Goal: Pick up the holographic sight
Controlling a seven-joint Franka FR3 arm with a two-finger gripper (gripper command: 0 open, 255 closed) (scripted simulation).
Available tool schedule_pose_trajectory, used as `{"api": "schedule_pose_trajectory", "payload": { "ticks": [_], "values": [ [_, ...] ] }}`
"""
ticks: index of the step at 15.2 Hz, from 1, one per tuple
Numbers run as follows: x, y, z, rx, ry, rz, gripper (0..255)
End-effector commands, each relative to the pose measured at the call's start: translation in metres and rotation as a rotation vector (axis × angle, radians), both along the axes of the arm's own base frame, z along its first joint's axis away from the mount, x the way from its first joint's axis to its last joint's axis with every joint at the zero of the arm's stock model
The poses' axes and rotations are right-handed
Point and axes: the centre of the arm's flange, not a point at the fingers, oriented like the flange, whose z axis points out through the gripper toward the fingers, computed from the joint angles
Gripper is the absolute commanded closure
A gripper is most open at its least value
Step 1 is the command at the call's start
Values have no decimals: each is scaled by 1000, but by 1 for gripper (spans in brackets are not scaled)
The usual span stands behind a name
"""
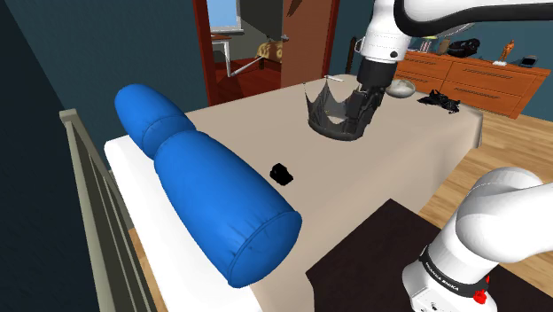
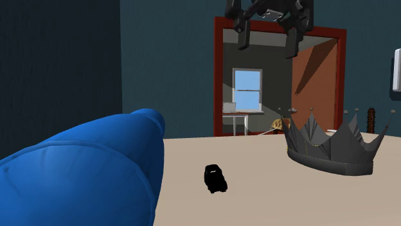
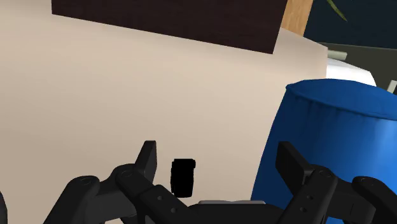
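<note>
Plainly the pick-up has not yet begun in earnest: the holographic sight (image 1: 282,174), a small black block, lies on the beige bed (image 1: 381,168), untouched and on its own. It sits out on the open cover, near the long blue bolster (image 1: 213,195) on the shoulder view's left. It is well apart from the dark grey crown (image 1: 328,115), which stands farther back on the shoulder view's right. The second exterior view gives the same layout, with the sight (image 2: 215,178) low on the cover between the bolster and the crown (image 2: 328,151).

The gripper (image 2: 268,45) hangs high above the bed, its two black fingers spread wide with nothing between them. In the shoulder view it (image 1: 359,115) is up beside the crown, off to the right of the sight. Through the wrist view the sight (image 3: 183,176) shows far below, within the gap of the gripper (image 3: 216,153) but closer to one finger than the other.

By my reading, everything remains to be done: centring over the sight, the descent, the closing of the fingers and the lift
</note>
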Motion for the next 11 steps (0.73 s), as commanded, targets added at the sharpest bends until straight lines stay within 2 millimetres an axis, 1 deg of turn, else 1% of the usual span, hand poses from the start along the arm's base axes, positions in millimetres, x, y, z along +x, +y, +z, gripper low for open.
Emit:
{"api": "schedule_pose_trajectory", "payload": {
  "ticks": [1, 11],
  "values": [
    [0, 0, 0, 0, 0, 0, 0],
    [89, 19, -96, -46, -4, 6, 0]
  ]
}}
